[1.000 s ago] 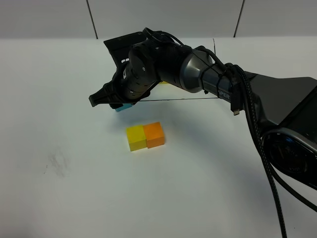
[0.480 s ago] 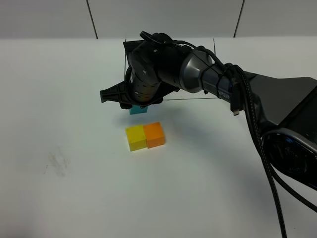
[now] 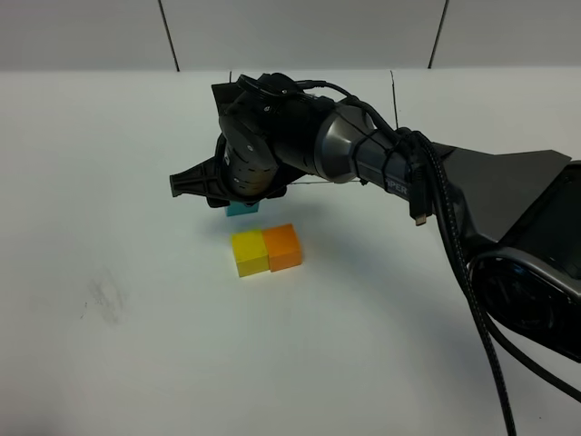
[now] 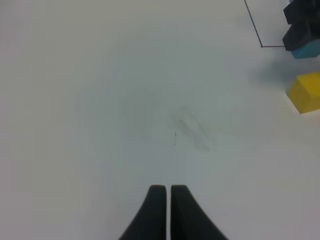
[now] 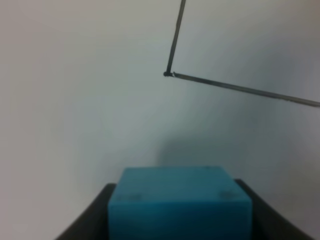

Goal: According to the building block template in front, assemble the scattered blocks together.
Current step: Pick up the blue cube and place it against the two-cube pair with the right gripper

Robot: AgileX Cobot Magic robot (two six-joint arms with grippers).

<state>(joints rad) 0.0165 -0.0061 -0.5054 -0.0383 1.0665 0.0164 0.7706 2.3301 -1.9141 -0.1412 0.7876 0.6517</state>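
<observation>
Far left of the overhead view it's just bare white table (image 3: 109,363) with a faint scuff. The left claw (image 4: 164,192) isn't in that shot at all; its own camera shows the two fingers pressed together with nothing between them, hanging over that scuffed patch.

Moving toward the middle, the right claw (image 3: 238,202) sits just above center, and it's clamped on the blue cube (image 3: 241,209). The wrist camera makes that pretty clear, with the cube wedged between the two dark fingers. The cube isn't touching the table but hovering a bit above it.

Right below it, near center frame, the yellow cube (image 3: 249,252) and orange cube (image 3: 283,245) sit side by side and touching, yellow on the left. So I'd say two thirds is done: that pair looks assembled, and blue is the last piece, close to the yellow one but not yet joined.

The template is mostly hidden behind the arm; only bits of its black outline (image 3: 392,127) show in the upper middle, so I can't check the layout against it.
</observation>
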